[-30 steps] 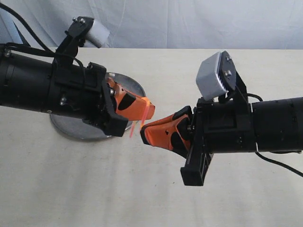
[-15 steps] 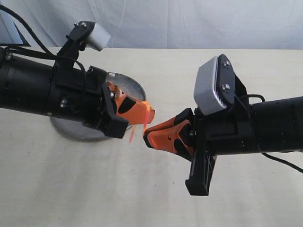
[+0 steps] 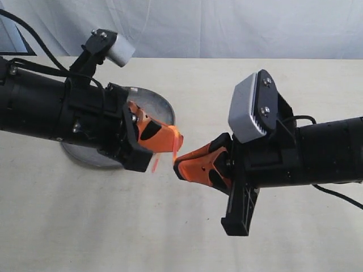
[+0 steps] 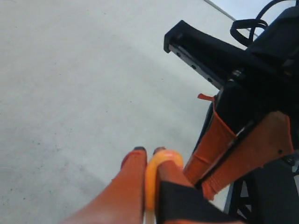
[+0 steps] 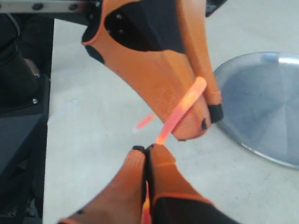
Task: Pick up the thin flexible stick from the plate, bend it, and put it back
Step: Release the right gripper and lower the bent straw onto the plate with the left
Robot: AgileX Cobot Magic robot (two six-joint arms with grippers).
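Stick (image 5: pixel 180 109) clamped by left gripper (image 3: pixel 174 139) and right gripper (image 3: pixel 177 166), tips near together; plate (image 5: pixel 266 102) rim close behind

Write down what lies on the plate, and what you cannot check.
The plate is bare where visible; the left arm covers the rest. The thin flexible stick is held off it by the left gripper and right gripper.

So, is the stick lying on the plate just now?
No, the stick is gripped in the air between the left claw and right claw, off the plate.
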